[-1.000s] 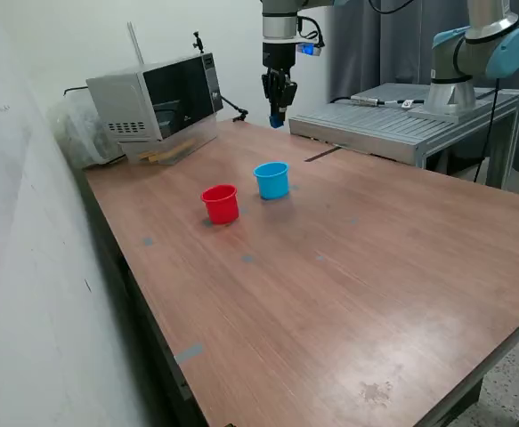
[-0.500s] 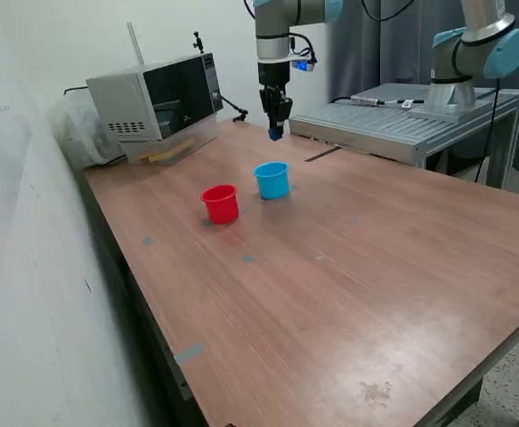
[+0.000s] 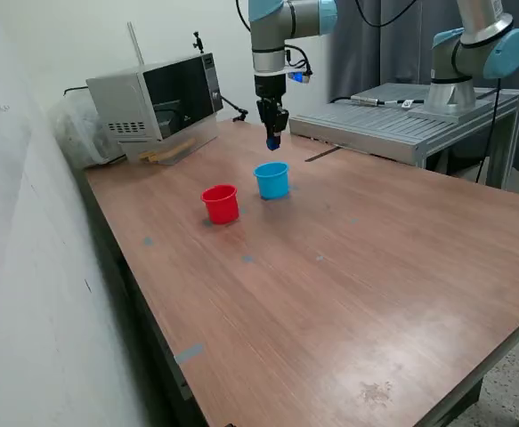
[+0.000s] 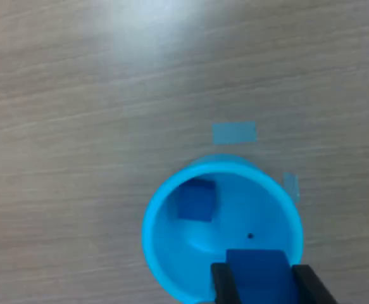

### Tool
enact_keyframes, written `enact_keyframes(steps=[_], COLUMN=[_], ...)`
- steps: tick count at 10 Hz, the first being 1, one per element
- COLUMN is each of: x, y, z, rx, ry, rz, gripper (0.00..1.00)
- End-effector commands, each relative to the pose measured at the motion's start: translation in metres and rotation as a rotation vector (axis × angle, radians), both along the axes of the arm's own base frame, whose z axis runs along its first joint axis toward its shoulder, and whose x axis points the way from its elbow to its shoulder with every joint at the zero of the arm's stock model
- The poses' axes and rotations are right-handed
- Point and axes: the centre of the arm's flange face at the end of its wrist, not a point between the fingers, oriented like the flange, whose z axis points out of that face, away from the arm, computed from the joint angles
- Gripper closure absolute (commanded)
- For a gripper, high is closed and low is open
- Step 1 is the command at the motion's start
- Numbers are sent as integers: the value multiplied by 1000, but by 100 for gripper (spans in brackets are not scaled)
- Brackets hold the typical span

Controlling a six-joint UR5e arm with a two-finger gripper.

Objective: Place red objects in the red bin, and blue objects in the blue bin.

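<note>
The light-blue cup (image 3: 271, 180) stands upright on the wooden table next to the red cup (image 3: 221, 204). My gripper (image 3: 273, 142) hangs above the blue cup and is shut on a dark-blue cube (image 4: 257, 273), held between its two fingers (image 4: 223, 286) over the cup's rim. The wrist view looks straight down into the blue cup (image 4: 165, 209), where another dark-blue cube (image 4: 194, 201) lies on the bottom. The red cubes are not in view; the inside of the red cup cannot be seen.
A microwave (image 3: 157, 100) stands at the table's far corner on the exterior view's left. A second arm (image 3: 473, 44) sits on a grey metal platform (image 3: 401, 120) at the back right. Small blue tape marks (image 4: 233, 133) lie on the table.
The gripper has come down, nearer over the blue cup, still holding the blue cube. The cups have not moved.
</note>
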Motion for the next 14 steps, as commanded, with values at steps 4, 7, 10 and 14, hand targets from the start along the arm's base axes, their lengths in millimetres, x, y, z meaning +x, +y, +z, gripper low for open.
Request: enact_keyframes(steps=[4, 7, 10, 14], x=[-7, -5, -5, -5], y=[24, 37, 37, 28], z=[-5, -6, -5, -3], rx=[4, 4, 5, 5], ry=[11, 11, 16, 17], rz=[-31, -51, -51, -41], gripper=[100, 100, 100, 100])
